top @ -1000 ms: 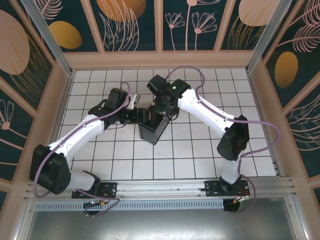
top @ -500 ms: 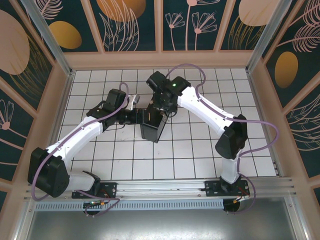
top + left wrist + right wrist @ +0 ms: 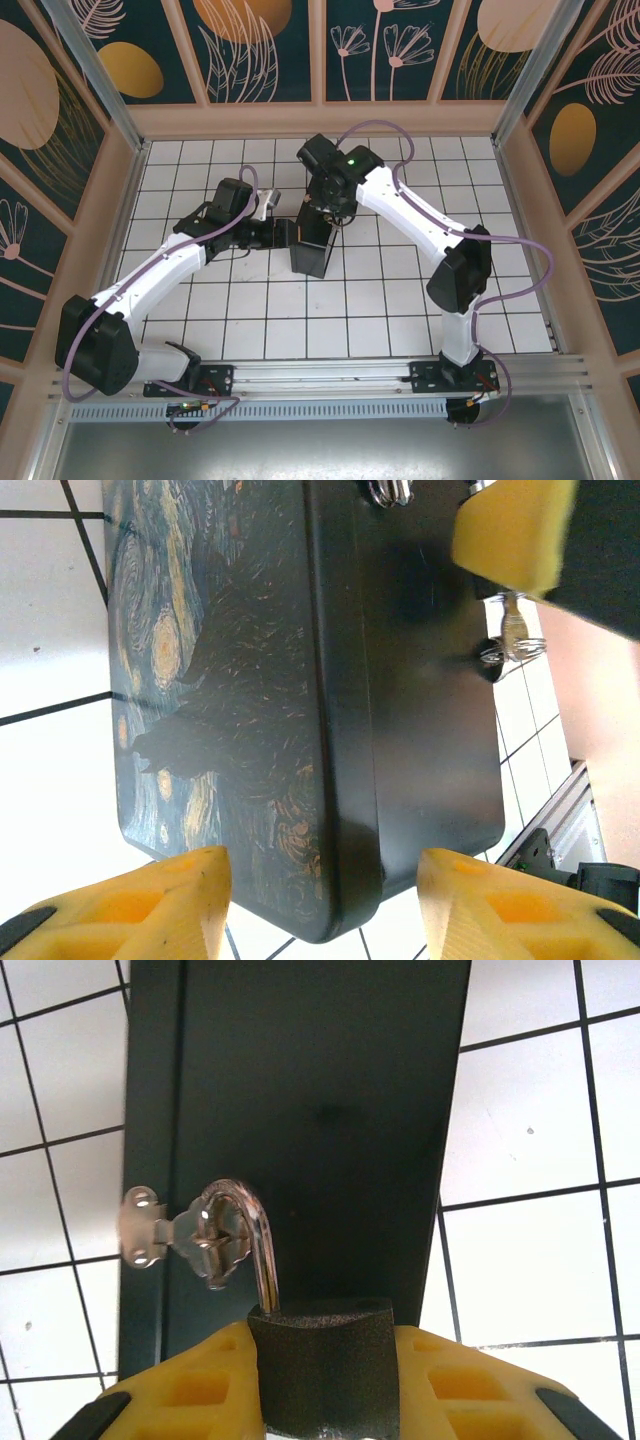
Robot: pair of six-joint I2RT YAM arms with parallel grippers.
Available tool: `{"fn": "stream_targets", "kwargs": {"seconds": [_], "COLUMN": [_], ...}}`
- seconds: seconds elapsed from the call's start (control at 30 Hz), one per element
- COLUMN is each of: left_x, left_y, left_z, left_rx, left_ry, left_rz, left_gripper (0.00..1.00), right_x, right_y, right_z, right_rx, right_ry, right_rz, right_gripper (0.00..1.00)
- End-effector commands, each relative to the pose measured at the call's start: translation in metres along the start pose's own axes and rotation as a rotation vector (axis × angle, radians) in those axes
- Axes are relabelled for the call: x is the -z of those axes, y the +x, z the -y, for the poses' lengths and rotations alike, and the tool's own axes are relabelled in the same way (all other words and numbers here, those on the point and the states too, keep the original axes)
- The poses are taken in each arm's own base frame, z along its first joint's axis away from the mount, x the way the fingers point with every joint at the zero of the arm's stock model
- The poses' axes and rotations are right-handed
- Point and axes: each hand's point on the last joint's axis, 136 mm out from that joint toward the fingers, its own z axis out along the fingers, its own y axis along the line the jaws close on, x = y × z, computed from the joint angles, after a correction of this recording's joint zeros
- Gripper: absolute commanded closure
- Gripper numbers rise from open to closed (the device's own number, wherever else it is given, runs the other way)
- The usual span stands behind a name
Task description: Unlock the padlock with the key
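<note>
My right gripper [image 3: 325, 1338] is shut on the padlock [image 3: 325, 1375], a small dark body squeezed between its yellow fingers. The thin silver shackle [image 3: 250, 1235] stands swung open, with one leg in the body and its curved end hooked through the metal hasp [image 3: 165, 1232] of the dark box [image 3: 312, 245]. In the left wrist view the key [image 3: 508, 638] is a small silvery bunch hanging just below a right finger [image 3: 510, 530]. My left gripper [image 3: 320, 870] is open, and the near corner of the box [image 3: 250, 680] with its Starry Night lid lies between its fingers with gaps on both sides.
The box rests on a white gridded tabletop [image 3: 400, 300] walled by a wooden frame [image 3: 115, 200]. Both arms [image 3: 170, 260] meet over the box near the far middle. An aluminium rail [image 3: 330, 375] runs along the near edge.
The box has swung from a tilt to nearly straight, and its top end moved farther away. My right gripper moved away with the padlock. The left arm barely moved.
</note>
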Motion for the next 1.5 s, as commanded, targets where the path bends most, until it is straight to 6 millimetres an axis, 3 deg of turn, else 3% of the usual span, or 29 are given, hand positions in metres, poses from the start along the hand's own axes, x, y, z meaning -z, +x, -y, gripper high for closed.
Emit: {"fn": "stream_targets", "kwargs": {"seconds": [0.0,0.37,0.5,0.6,0.8,1.17,1.3,1.47], "left_x": [0.003,-0.004,-0.008,-0.005,0.002,0.013,0.016,0.017], "left_y": [-0.003,0.005,0.005,-0.002,-0.019,-0.052,-0.066,-0.08], "left_z": [0.006,-0.001,-0.003,0.001,0.004,-0.006,-0.003,0.003], "left_rx": [-0.002,-0.006,-0.001,-0.015,-0.038,-0.033,-0.053,-0.098], "left_ry": [0.01,-0.013,-0.019,-0.025,-0.067,-0.135,-0.15,-0.149], "left_rz": [0.011,-0.022,-0.027,-0.012,0.019,0.098,0.126,0.146], "left_gripper": [0.47,0.48,0.52,0.51,0.47,0.41,0.34,0.33], "right_x": [0.0,-0.001,0.012,0.015,-0.004,0.002,0.0,0.004], "right_y": [-0.013,-0.04,-0.045,-0.048,-0.05,-0.058,-0.053,-0.067], "right_z": [0.002,-0.012,-0.025,-0.018,-0.008,0.008,0.002,0.013], "right_rx": [-0.012,-0.066,-0.065,-0.04,-0.028,-0.015,0.034,0.02], "right_ry": [-0.028,-0.081,-0.127,-0.082,-0.064,-0.07,-0.096,-0.133], "right_rz": [0.044,0.133,0.149,0.154,0.124,0.124,0.113,0.134], "right_gripper": [0.79,0.84,0.85,0.84,0.84,0.64,0.55,0.53]}}
